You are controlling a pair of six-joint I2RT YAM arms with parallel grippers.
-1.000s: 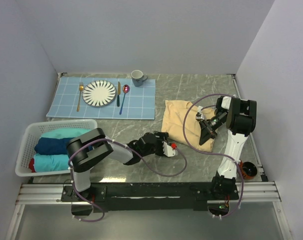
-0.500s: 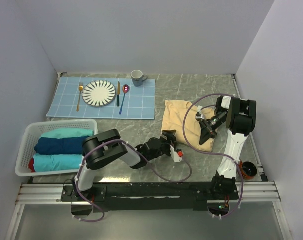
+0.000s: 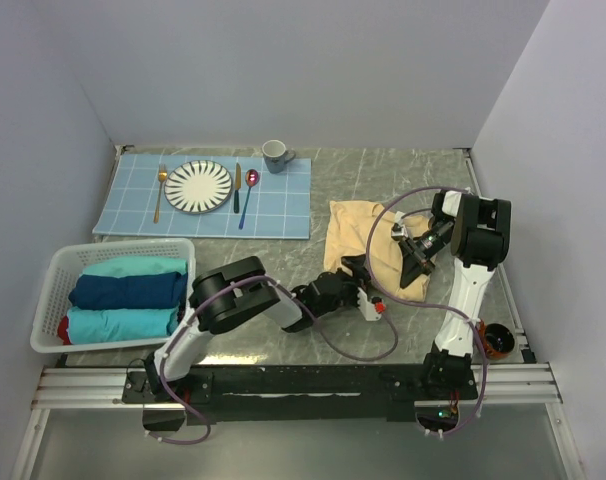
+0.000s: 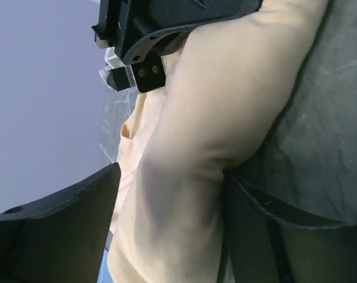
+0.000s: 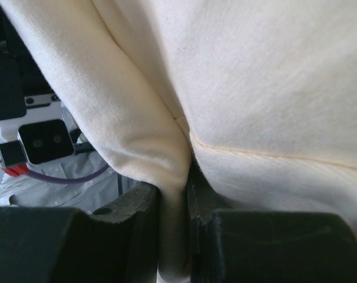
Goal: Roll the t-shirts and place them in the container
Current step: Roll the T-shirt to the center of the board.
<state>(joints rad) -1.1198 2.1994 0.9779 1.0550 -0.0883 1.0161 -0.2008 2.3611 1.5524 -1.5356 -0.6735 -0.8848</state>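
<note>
Overhead first. Tan t-shirt (image 3: 348, 225) lies bunched on the table (image 3: 273, 262), off the placemat's (image 3: 283, 205) right end and nearer the arms. Right gripper (image 3: 415, 256) sits at the shirt edge farthest from the placemat, with a ridge of cloth raised there. Left gripper (image 3: 353, 270) reaches across to the shirt's near corner on the placemat side. Basket (image 3: 45, 290), off the placemat's near-left corner, holds teal t-shirts (image 3: 123, 266) and a navy t-shirt (image 3: 123, 291) as compact bundles; judged already rolled.

Left wrist. Jaws spread wide, one finger (image 4: 55, 236) on each side of a soft hump of tan cloth, nothing pinched. Likely placed to take this free end so the roll can be worked from both sides.

Right wrist. Jaws clenched on a thin fold of the tan shirt, fingers (image 5: 78, 242) nearly meeting around it. The grip is probably an anchor, holding the fabric raised and taut. Roll not yet formed; the shirt reads as loosely folded.
</note>
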